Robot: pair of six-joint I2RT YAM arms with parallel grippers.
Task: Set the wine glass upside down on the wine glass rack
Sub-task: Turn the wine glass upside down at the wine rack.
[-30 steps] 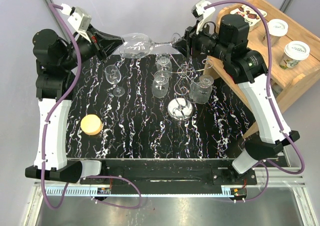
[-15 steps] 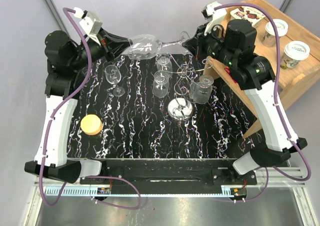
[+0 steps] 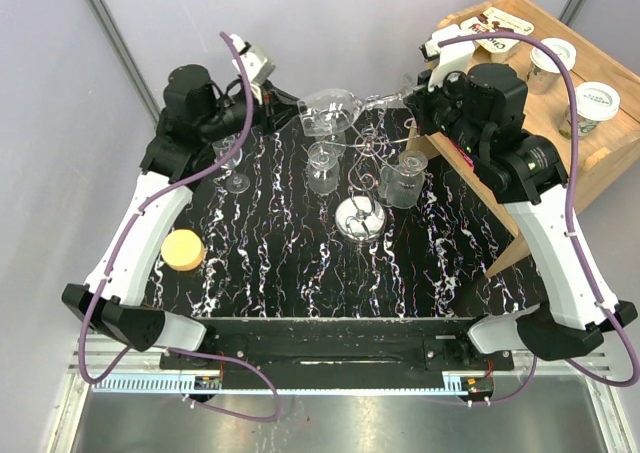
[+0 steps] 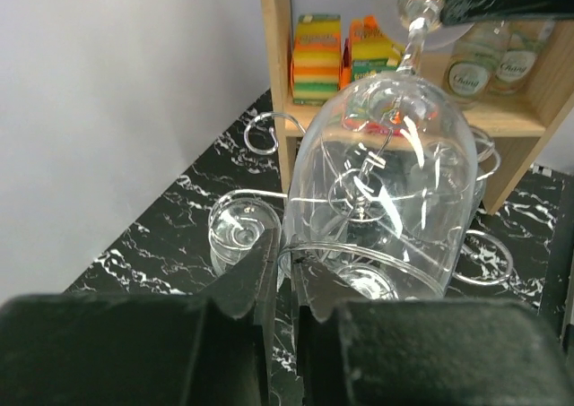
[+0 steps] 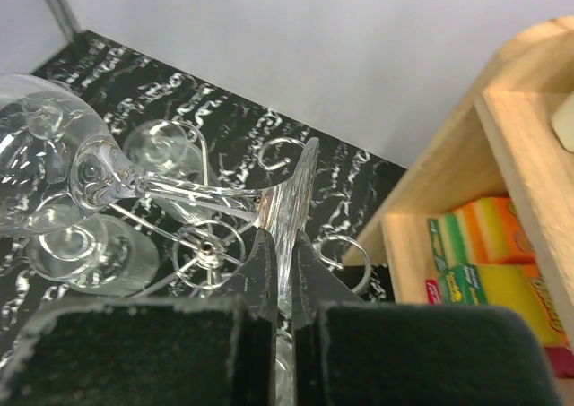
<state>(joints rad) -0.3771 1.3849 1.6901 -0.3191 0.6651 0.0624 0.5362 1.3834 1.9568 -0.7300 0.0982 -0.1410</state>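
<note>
Progress: not yet hung; wine glass [image 3: 335,108] is held in the air on its side, above and behind the wine glass rack [image 3: 360,218], touching none of its arms.
Left gripper [image 3: 285,113]: left of the rack, nearly closed, nipping the rim of the bowl between its fingers.
Wine glass position: bowl toward the left arm, stem running right, foot toward the right arm.
Right gripper [image 3: 408,98]: right of the rack and behind it, clamped fully on the edge of the foot.
Remaining: by my reading, tip the glass bowl-down, slide the foot into a curled arm, let go with both.
Other glasses: one well left of the rack [image 3: 228,153], two just left [image 3: 322,168], one just right [image 3: 402,181]; whether any hangs from the rack I cannot tell.
Surface: black white-veined table [image 3: 300,283]; orange disc [image 3: 183,249] far left of the rack.
Room: grey walls; wooden shelf unit [image 3: 590,168] right of the rack, lidded cups [image 3: 552,55] on top.
</note>
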